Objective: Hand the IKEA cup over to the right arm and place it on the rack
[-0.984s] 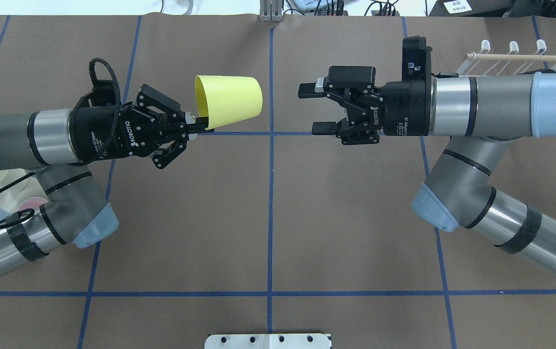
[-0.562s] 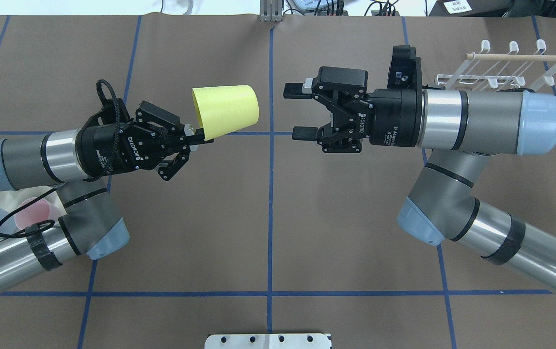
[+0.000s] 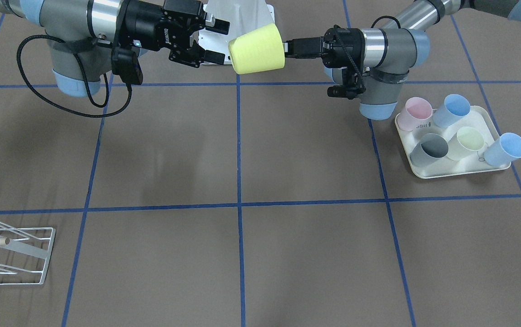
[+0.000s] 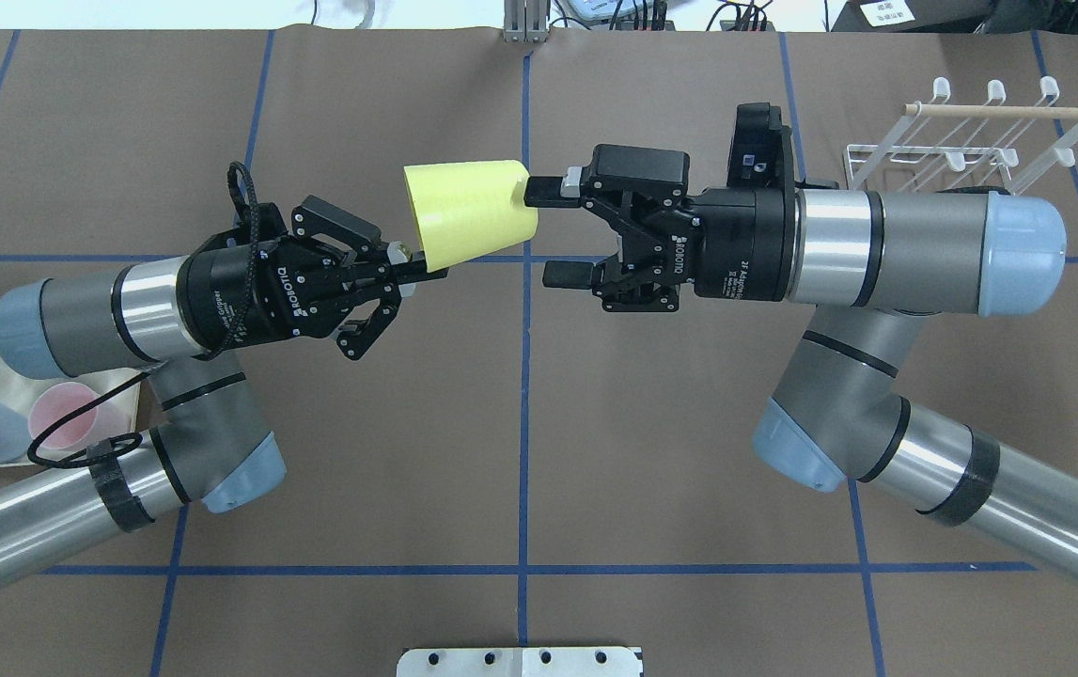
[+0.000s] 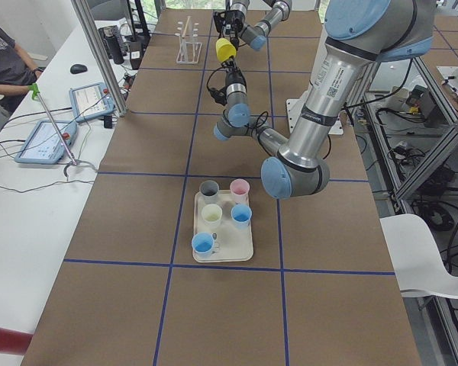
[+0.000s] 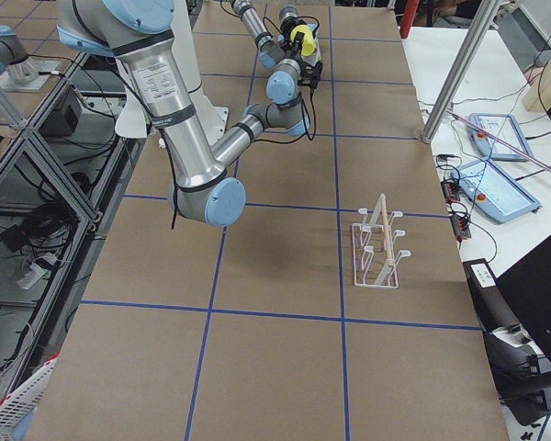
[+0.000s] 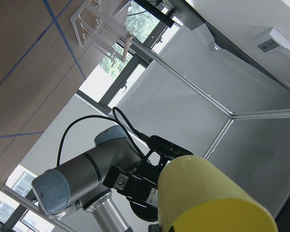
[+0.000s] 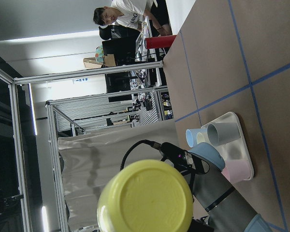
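The yellow IKEA cup [image 4: 471,212] is held in the air on its side over the table's middle line, with its closed base pointing at the right arm. My left gripper [image 4: 426,272] is shut on the cup's rim wall. My right gripper [image 4: 553,232] is open, with its fingertips right at the cup's base and its far finger beside the base edge. In the front-facing view the cup [image 3: 256,48] hangs between the right gripper [image 3: 217,42] and the left gripper [image 3: 294,47]. The right wrist view shows the cup's base [image 8: 145,198] close up. The white wire rack [image 4: 961,141] stands at the far right and holds nothing.
A cream tray [image 3: 451,171] with several pastel cups lies under my left arm's side. The rack [image 3: 10,245] stands near the operators' edge. A side table with tablets [image 5: 46,137] and a seated person lie beyond the table.
Both arms moved toward the middle line. The left gripper carried the cup to the right, and the open right gripper advanced left until its fingertips reached the cup's base.
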`<action>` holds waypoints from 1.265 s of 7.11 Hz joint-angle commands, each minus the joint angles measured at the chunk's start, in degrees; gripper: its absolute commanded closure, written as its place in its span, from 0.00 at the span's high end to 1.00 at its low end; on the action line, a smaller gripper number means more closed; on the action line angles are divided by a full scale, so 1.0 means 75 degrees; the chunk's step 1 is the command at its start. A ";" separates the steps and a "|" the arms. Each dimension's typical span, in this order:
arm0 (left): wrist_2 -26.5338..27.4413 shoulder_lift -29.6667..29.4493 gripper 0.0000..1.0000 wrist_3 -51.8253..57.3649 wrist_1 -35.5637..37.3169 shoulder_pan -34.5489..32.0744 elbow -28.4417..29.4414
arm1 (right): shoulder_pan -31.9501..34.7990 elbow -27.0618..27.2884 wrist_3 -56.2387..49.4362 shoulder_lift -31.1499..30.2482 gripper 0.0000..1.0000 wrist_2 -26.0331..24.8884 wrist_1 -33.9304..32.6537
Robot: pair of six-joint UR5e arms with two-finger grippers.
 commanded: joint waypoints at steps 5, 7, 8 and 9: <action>0.0005 -0.0183 0.00 0.0039 -0.0023 0.0318 0.0023 | -0.0112 0.0008 0.0000 0.0040 0.77 -0.0189 0.0023; 0.0016 -0.0171 0.62 0.0074 -0.0023 0.0342 0.0023 | -0.0124 0.0008 0.0000 0.0029 0.36 -0.0200 0.0152; 0.0005 -0.0136 0.78 0.0063 -0.0023 0.0330 0.0011 | -0.0112 0.0031 -0.0012 0.0017 0.29 -0.0200 0.0164; 0.0004 -0.0078 0.78 0.0109 -0.0023 0.0226 -0.0094 | -0.0019 0.0055 -0.0012 -0.0029 0.28 -0.0200 0.0176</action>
